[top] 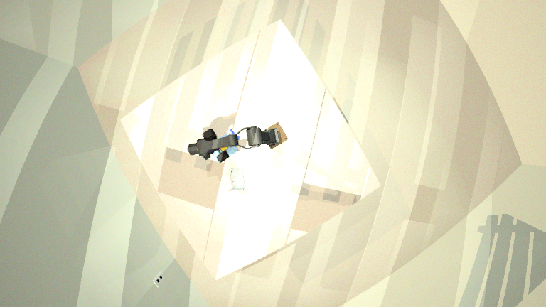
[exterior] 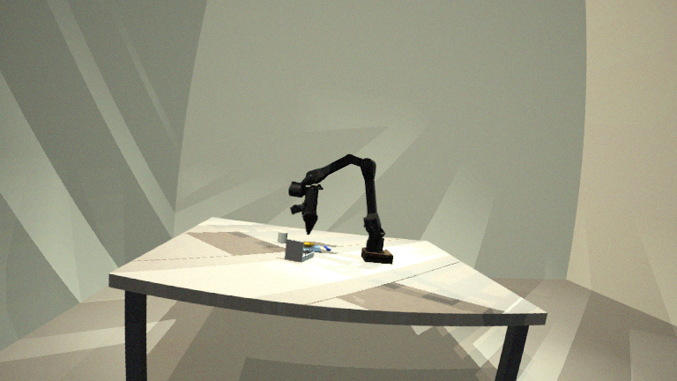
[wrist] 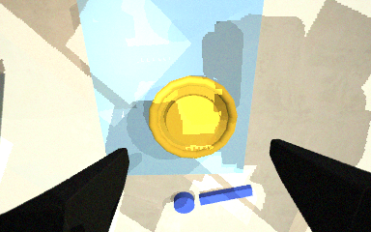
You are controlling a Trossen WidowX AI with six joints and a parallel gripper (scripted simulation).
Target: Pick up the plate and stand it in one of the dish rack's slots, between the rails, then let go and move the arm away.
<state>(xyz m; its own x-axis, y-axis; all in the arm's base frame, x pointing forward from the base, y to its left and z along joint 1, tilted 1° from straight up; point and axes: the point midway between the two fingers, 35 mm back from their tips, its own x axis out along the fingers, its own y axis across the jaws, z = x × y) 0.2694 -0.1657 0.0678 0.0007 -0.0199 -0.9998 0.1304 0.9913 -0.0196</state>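
Plate point(wrist: 193, 116) — yellow, round, lying flat at the centre of the wrist view on a pale blue mat point(wrist: 121, 58) that runs from the upper edge of the frame down to just below the plate. It has not been lifted; no part of it is off the mat as far as can be seen.

Hand point(wrist: 193, 184) — its two dark fingers enter from the lower left and lower right corners of the wrist view, spread wide, with nothing between them. They flank the plate but are apart from it. In the exterior view the hand point(exterior: 309, 224) points straight down, above the counter point(exterior: 239, 277) near the middle of the frame, not touching anything.

Other items: a small blue disc point(wrist: 184, 202) and a blue stick point(wrist: 226, 194) lie just below the mat's lower edge, between the fingers in the frame. The dish rack point(exterior: 298, 250) stands on the counter, left of and below the hand in the exterior view; in the top view it is the pale block point(top: 237, 178) just below the arm. Its slots are too small to make out; no plate shows in it.

Progress, as judged: the approach is in hand only. Descent, grasp of the rim, lift, turning the plate upright, seating it between the rails, release and withdrawal all remain to be done.
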